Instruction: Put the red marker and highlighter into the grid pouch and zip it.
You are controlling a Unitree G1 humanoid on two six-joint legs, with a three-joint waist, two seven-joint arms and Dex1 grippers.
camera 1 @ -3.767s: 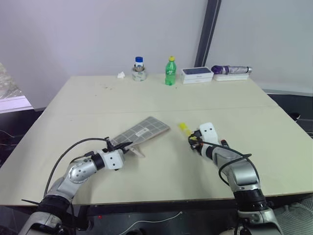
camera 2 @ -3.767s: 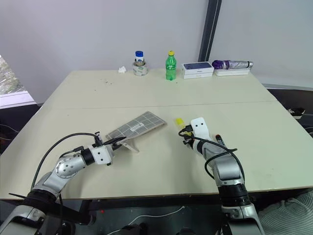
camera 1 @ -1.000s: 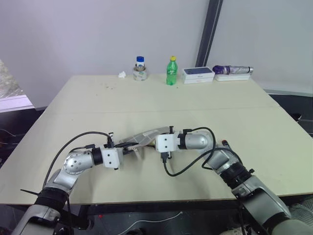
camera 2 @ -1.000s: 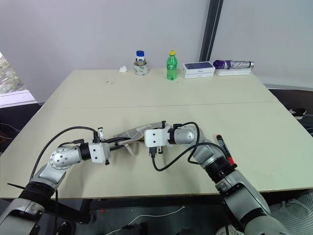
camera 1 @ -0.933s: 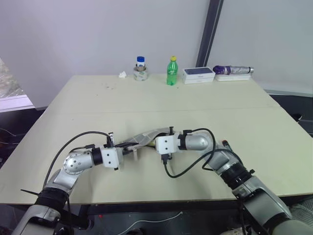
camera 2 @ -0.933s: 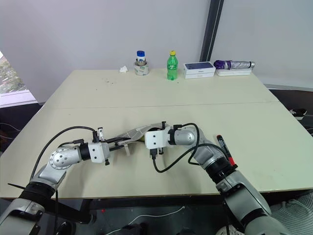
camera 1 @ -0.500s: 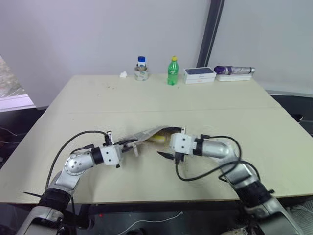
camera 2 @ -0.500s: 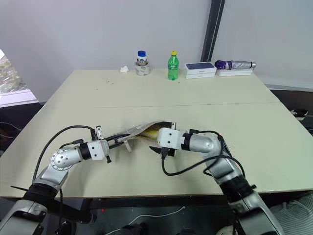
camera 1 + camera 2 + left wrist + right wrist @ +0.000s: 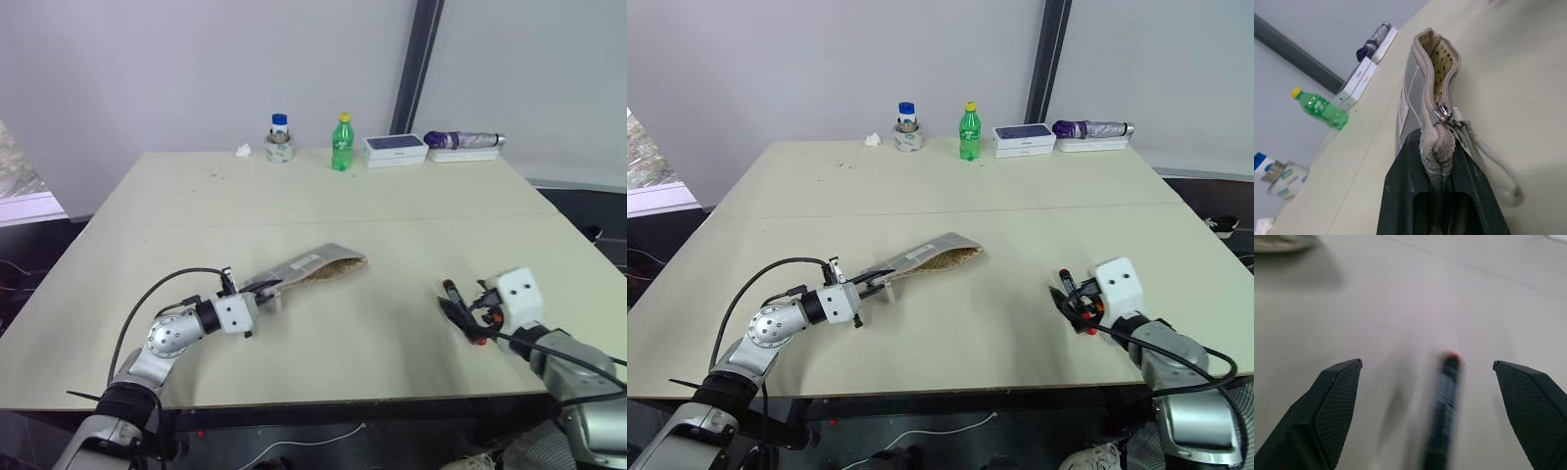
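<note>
Pale beige and split by a thin seam across its middle, the worktop (image 9: pixel 323 191) is standing against a light grey wall, with a dark post rising behind its far edge. Along that far edge a small jar with a blue lid (image 9: pixel 279 137), a green bottle (image 9: pixel 341 143), a white-and-blue box (image 9: pixel 395 149) and a folded purple umbrella (image 9: pixel 463 140) are sitting in a row.

Toward the near left part of the worktop, the left gripper (image 9: pixel 1442 161) is pinching the zipper end of the grid pouch (image 9: pixel 312 268), its two black fingers pressed together on the fabric right at the metal pull. The pouch is reaching from that grip toward the worktop's centre, its mouth gaping at the far end and showing a dotted cream lining. A white cord loop is hanging beside the pull. The highlighter cannot be made out; whether it is lying inside the pouch cannot be told.

Near the right front corner, the right gripper (image 9: pixel 1430 406) is hovering low with its fingers spread wide. The red marker (image 9: pixel 460 305) is lying on the worktop between those fingers, touching neither, its red cap pointing toward the far edge. Marker and pouch are lying well apart.
</note>
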